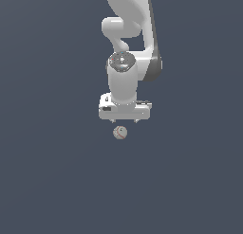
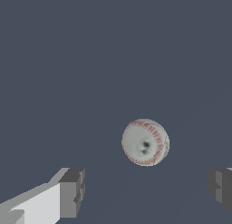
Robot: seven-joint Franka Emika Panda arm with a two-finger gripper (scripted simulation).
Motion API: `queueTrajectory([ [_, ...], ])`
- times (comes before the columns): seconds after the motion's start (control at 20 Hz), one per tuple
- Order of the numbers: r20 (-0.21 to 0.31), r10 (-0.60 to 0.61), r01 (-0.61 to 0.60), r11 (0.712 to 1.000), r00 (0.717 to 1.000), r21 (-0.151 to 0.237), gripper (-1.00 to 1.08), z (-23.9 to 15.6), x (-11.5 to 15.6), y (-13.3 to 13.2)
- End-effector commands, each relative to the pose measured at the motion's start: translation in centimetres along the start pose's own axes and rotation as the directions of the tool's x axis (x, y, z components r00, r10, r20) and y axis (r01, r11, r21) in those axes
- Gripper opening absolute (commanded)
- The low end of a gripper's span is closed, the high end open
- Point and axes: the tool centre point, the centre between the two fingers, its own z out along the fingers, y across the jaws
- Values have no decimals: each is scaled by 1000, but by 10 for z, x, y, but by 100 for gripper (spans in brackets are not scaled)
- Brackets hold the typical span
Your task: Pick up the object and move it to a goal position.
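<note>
**White arm above a small ball**

White and glossy, the arm point(image 1: 127, 53) reaches down the middle of the exterior view, over a flat slate-blue bench point(image 1: 47, 171). Its end effector point(image 1: 124, 121) points at the surface, with only two short finger stubs showing under the pale body. The ball point(image 1: 120, 132) sits just beyond it, off-white with thin red marks, apart from the fingers and nearer the exterior view's left stub.

From the wrist view, the ball point(image 2: 145, 142) lies on the bare bench point(image 2: 68, 60), its red stitching plain around the rim. Two grey fingertips point(image 2: 72, 192) stand wide apart, far wider than the ball. Nothing is between them; the ball lies clear of both.
</note>
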Motion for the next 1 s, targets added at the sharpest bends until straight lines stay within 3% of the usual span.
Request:
queueTrajectory([
  [0.0,0,0,0,1000,1000,0,100,0,0,0],
  [0.5,-50,-13,12,999,999,-30,100,-17,16,12],
  [0.95,-48,-5,3,1000,999,-29,100,-16,15,12],
])
